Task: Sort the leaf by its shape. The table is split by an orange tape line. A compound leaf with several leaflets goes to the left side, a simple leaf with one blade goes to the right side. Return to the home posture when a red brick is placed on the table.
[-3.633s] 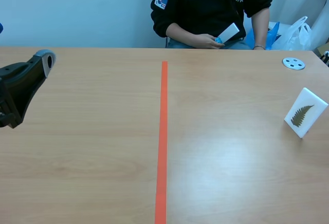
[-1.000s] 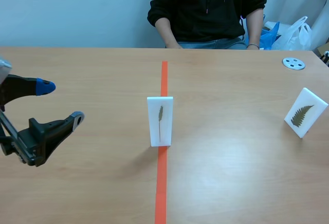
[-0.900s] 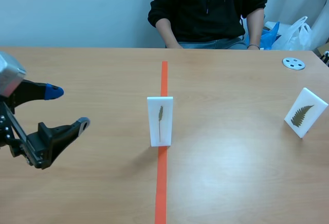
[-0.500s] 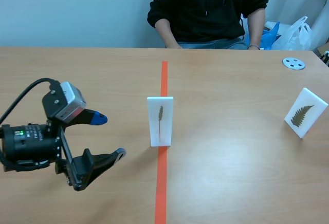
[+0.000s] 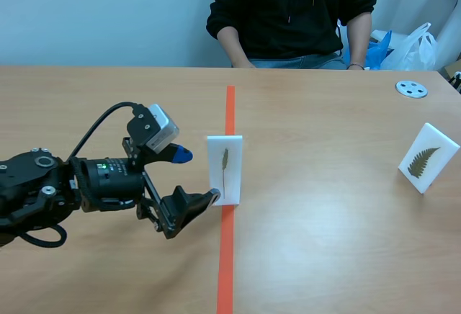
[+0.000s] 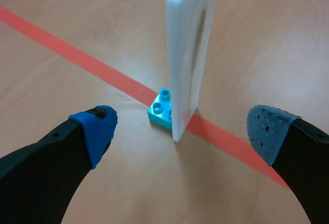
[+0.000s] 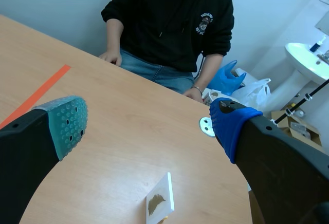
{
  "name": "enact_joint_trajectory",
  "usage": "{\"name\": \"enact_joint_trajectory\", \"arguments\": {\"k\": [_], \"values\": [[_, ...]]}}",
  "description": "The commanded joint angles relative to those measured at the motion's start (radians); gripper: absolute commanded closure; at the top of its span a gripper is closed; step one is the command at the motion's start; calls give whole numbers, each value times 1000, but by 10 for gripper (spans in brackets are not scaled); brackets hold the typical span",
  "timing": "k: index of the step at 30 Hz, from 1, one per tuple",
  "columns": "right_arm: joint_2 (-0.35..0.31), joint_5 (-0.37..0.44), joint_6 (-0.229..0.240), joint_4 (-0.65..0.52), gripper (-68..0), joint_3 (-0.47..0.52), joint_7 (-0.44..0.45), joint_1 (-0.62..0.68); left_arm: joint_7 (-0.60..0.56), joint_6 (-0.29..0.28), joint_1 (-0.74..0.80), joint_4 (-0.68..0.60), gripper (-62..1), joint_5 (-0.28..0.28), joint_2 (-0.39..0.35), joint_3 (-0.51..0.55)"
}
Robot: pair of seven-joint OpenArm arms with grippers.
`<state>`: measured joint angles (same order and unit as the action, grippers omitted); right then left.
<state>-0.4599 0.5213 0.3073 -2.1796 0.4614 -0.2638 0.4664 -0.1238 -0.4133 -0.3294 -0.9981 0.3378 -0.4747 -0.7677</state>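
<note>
Left wrist view: approach before the grasp, by the look of it, with nothing pinched yet. Left end effector (image 6: 184, 131) spread wide, blue pads well apart, white leaf card (image 6: 191, 54) just ahead of the gap between them and untouched. Card upright on a small blue brick (image 6: 163, 110), right on the orange tape line (image 6: 97, 67), about midway between the left and right edges of the tabletop (image 5: 324, 242). Seems to bear one slim blade, so probably bound for the right side. Next calls for easing forward, closing on the card's two faces without tipping it, then carrying it across the line. Right end effector (image 7: 149, 125) likewise spread and holding nothing, above a fern card (image 7: 160, 203) near the right edge.
</note>
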Motion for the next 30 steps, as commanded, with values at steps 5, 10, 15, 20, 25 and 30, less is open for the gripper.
{"name": "enact_joint_trajectory", "arguments": {"k": [5, 10, 15, 20, 25, 30], "values": [[-11, 2, -7, -1, -489, 0, 15, 2, -14, 2, -40, 45, -542, -11, 66, -51], [-11, 2, -7, -1, -489, 0, 15, 2, -28, 21, -60, 95, -542, -14, 115, -58], [-11, 2, -7, -1, -489, 0, 15, 2, -40, 55, -74, 126, -542, -14, 146, -58], [-11, 2, -7, -1, -489, 0, 15, 2, -41, 56, -81, 143, -535, -16, 168, -58], [-11, 2, -7, -1, -489, 0, 15, 2, -42, 56, -81, 143, -534, -32, 180, -58], [-11, 2, -7, -1, -489, 0, 15, 2, -53, 71, -81, 143, -351, -45, 179, -58]]}}
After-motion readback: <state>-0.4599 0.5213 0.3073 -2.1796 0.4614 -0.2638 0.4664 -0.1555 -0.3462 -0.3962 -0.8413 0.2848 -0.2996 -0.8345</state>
